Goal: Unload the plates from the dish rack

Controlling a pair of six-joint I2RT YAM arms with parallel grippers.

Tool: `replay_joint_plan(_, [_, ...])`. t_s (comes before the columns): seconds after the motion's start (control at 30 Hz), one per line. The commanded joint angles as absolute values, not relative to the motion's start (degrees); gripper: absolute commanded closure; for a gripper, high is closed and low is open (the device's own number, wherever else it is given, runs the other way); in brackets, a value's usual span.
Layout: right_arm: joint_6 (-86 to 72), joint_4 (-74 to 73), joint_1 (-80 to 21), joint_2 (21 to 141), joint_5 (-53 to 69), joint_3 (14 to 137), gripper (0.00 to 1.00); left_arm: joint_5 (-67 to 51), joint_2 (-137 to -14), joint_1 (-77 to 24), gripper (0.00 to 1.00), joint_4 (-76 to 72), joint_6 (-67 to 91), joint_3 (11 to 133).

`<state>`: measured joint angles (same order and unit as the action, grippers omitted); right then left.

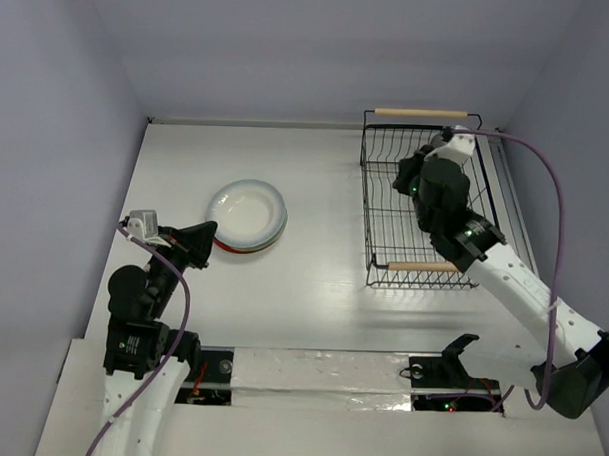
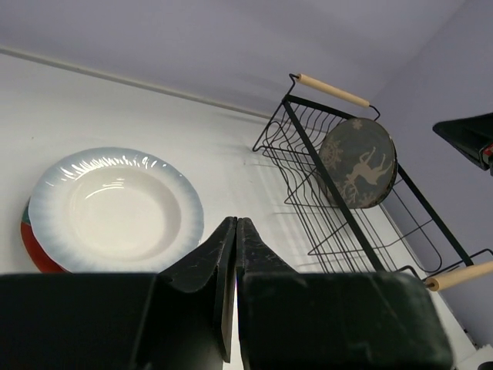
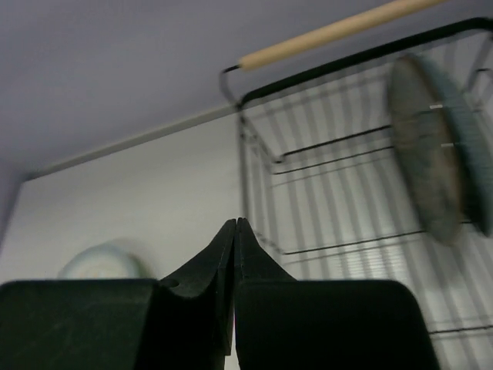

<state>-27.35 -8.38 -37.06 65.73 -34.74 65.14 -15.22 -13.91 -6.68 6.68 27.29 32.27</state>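
Observation:
The black wire dish rack (image 1: 425, 207) with two wooden handles stands at the right. A grey plate with a white deer (image 2: 358, 163) stands upright in it, and shows blurred in the right wrist view (image 3: 431, 154); in the top view my right arm hides it. A stack of plates (image 1: 247, 214) lies flat left of the rack, a white plate with a pale blue rim (image 2: 115, 210) on top and a red one (image 2: 35, 247) under it. My right gripper (image 1: 402, 177) is shut and empty over the rack. My left gripper (image 1: 204, 233) is shut and empty, just near-left of the stack.
The rack's far handle (image 1: 421, 113) and near handle (image 1: 421, 265) run across its ends. A purple cable (image 1: 558, 197) loops from the right wrist past the rack's right side. Walls close the table on the left, far and right sides.

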Motion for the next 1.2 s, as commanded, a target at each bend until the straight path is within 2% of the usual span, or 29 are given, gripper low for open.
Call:
replay_joint_plan(0.0, [-21.9, -19.2, -28.9, 64.3, -38.3, 64.2, 0.97, -14.2, -13.0, -6.9, 1.00, 4.8, 27.2, 33.2])
replay_joint_plan(0.07, [-21.4, -18.0, -23.5, 63.3, -35.6, 62.0, 0.82, -14.5, -13.1, -6.9, 1.00, 4.7, 27.2, 33.2])
replay_joint_plan(0.17, [-20.7, -16.4, -18.9, 63.4, -30.6, 60.7, 0.64, -14.8, -13.0, -7.4, 0.93, 4.7, 27.2, 33.1])
replay_joint_plan(0.4, [-20.9, -15.8, -14.0, 72.0, -29.3, 62.6, 0.54, -14.9, -13.2, -7.4, 0.87, 4.7, 27.2, 33.1])
replay_joint_plan(0.73, [-20.5, -12.1, -8.4, 79.4, -26.6, 62.8, 0.55, -15.6, -13.5, -7.4, 0.84, 4.3, 27.1, 33.0])
replay_joint_plan(1.17, [-18.7, -12.5, -7.9, 88.2, -30.7, 68.5, 0.59, -16.0, -14.2, -7.9, 0.82, 4.2, 27.1, 33.0])
